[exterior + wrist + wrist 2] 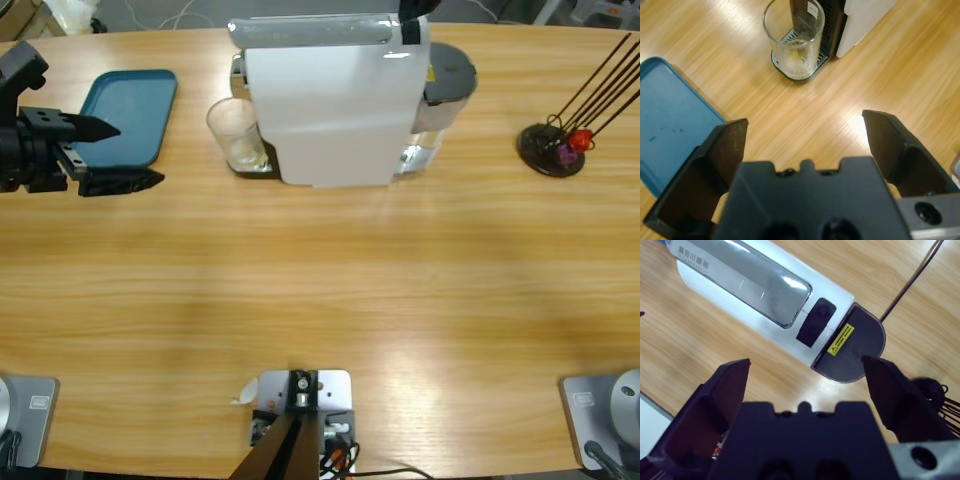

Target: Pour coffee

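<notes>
The left gripper (pixel 805 135) has its jaws spread wide with nothing between them, hovering over bare tabletop (pixel 805 115) beside the blue tray (pixel 670 125). Just ahead of it stands a clear glass (pixel 794 37) on the drip grate of the white coffee machine (pixel 335 100); only a thin pale film of coffee (pixel 795 57) lies at the glass's bottom. The right gripper (pixel 805 375) is likewise wide open and holds nothing, looking down on the machine's top and its grey rear water tank lid (pixel 855 347). At the tabletop's far end sits a dark stand of thin sticks (pixel 555 145).
</notes>
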